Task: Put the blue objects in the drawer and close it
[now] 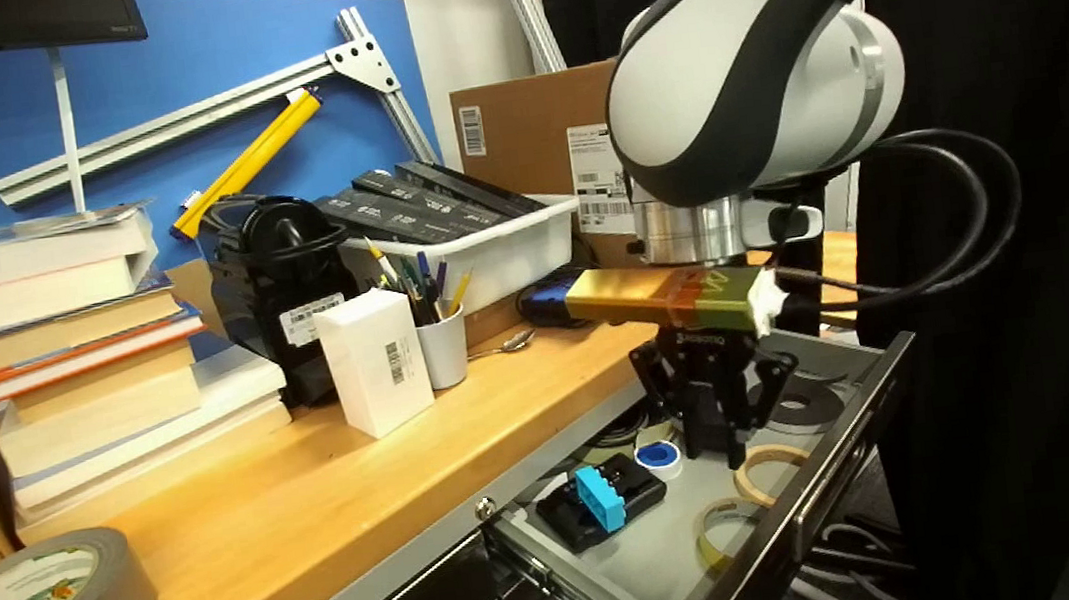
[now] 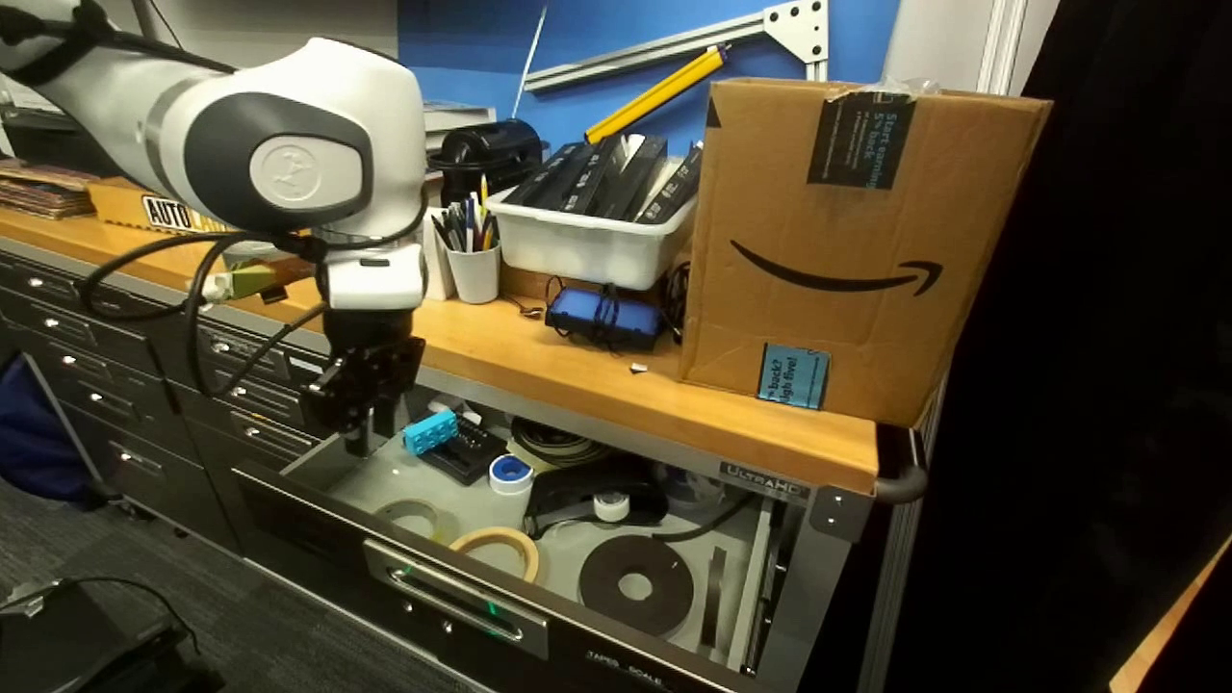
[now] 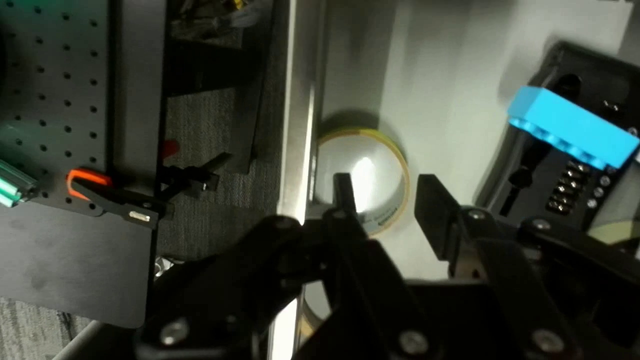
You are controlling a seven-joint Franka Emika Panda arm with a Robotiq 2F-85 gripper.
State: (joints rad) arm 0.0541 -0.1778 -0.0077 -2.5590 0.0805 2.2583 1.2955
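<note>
The chunky cyan-blue item [image 1: 600, 499] lies inside the open drawer [image 1: 839, 458], on top of a black case; it also shows in an exterior view [image 2: 430, 432] and the wrist view [image 3: 572, 127]. The dark-blue pad-like item [image 2: 602, 318], with black cord around it, lies on the workbench top; it shows partly behind the gripper mount in an exterior view [image 1: 547, 301]. It is out of the wrist view. My gripper [image 3: 385, 192] is open and empty, pointing down over the drawer near its front wall, to the side of the cyan item.
In the drawer are the black case [image 2: 472, 452], tan tape rings [image 2: 500, 549], a blue-white roll [image 2: 510, 474], a black dispenser [image 2: 597, 486] and a dark tape coil [image 2: 635, 584]. On the bench stand a cardboard box [image 2: 857, 241], white bin [image 2: 587, 241], pen cup [image 2: 474, 274] and white box [image 1: 376, 363].
</note>
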